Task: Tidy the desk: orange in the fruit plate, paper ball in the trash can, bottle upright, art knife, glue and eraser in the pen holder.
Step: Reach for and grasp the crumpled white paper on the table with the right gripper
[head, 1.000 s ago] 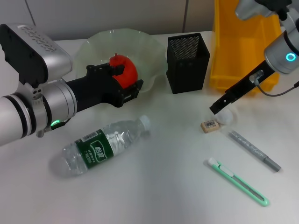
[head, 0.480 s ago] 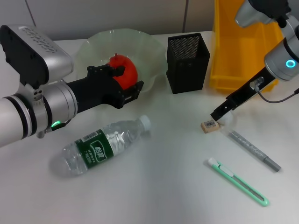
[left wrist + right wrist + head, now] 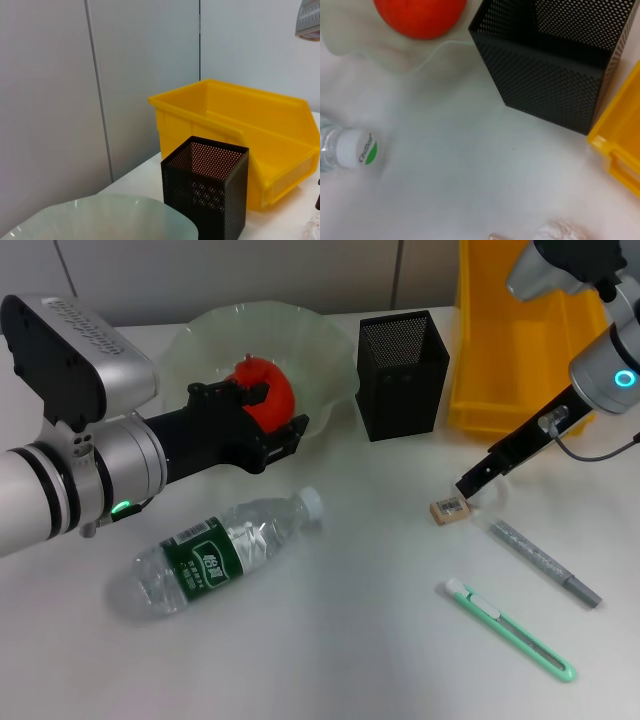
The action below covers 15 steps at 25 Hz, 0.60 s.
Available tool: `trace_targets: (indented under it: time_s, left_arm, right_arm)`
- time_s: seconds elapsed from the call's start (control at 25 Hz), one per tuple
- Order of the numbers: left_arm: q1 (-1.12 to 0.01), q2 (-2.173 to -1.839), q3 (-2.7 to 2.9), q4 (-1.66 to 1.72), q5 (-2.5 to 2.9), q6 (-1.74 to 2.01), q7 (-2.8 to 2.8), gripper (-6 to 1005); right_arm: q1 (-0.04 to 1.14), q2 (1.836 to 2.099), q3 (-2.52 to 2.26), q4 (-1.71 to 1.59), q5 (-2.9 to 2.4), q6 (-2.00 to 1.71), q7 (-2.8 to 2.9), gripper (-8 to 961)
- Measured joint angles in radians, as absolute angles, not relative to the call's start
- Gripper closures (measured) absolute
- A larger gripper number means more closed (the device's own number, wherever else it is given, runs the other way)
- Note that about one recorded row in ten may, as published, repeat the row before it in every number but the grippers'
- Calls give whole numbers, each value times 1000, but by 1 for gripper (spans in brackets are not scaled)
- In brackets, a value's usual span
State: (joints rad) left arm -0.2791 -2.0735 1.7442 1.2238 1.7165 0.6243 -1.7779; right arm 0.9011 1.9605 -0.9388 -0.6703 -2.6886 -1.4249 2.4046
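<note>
While the orange [image 3: 266, 388] sat in the pale green fruit plate [image 3: 330, 350], the left gripper [image 3: 262, 418] was parked above it, jaws spread over the fruit, though actual contact couldn't be made out. The bottle [image 3: 215, 552] was lying on its side on the desk [image 3: 340, 640], cap pointing toward the black mesh pen holder [image 3: 402, 375]. The right gripper [image 3: 472, 483] was lowered just beside the eraser [image 3: 449, 508], over the paper ball [image 3: 555, 232]; whether its jaws were apart or together couldn't be told. The glue stick [image 3: 545, 561] and green art knife [image 3: 510, 630] were lying nearby, with the yellow bin [image 3: 500, 340] behind.
</note>
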Motion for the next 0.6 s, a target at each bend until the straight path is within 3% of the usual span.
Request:
trace_targets:
  time_s: [0.6]
  left_arm:
    - [-279,-2074,1744,1222,1716,624,-1778,410]
  right_arm:
    - [897,1960,-946,-655,-2689,-1401,2405,203]
